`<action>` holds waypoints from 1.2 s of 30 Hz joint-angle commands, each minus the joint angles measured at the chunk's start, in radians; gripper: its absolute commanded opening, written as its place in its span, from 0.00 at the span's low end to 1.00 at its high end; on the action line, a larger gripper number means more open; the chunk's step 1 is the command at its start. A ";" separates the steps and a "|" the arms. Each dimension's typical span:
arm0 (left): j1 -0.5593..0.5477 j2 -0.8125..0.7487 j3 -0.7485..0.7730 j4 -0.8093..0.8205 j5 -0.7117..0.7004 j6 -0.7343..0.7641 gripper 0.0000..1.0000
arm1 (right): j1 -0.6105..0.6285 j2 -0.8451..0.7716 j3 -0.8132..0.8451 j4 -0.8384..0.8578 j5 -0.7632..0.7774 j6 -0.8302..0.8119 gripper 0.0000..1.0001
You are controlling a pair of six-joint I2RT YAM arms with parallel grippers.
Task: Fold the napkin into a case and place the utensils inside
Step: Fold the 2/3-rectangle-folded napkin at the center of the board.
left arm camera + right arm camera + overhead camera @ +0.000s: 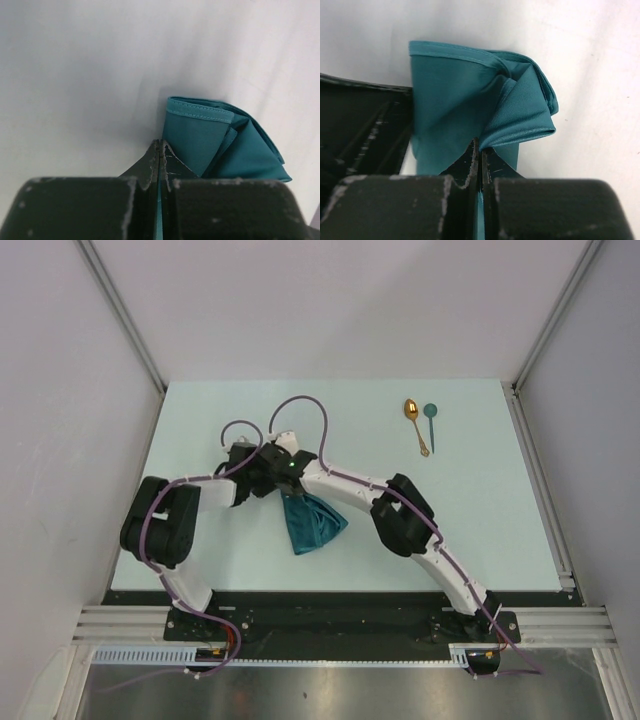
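One napkin, teal and slightly shiny, bunched into loose folds rather than laid flat. Hangs near the middle of the table, a little toward the near edge, pinched at its top from two sides. Gathers to a narrow neck up there and fans out wider below, lower end on or just above the tabletop — cannot tell which. Clamped by the left gripper, jaws pressed together with only a sliver of teal cloth between them, stitched hem showing just beyond the tips. Clamped likewise by the right gripper, tight on a fold of the same cloth. Meet almost tip to tip above the bundle. Further out, toward the far right of the table, two spoons side by side and well apart from the cloth — gold spoon on the left, teal spoon just beside it, bowls at the far end.
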 commanded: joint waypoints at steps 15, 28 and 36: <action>-0.018 -0.039 -0.077 0.090 0.062 -0.077 0.00 | 0.123 0.020 -0.023 0.041 0.426 0.063 0.00; 0.080 -0.362 -0.198 -0.040 0.065 -0.099 0.03 | 0.086 -0.106 -0.291 0.304 0.315 -0.080 0.00; 0.248 -0.482 -0.167 -0.215 0.155 -0.089 0.05 | 0.117 0.014 -0.036 0.075 0.393 -0.047 0.00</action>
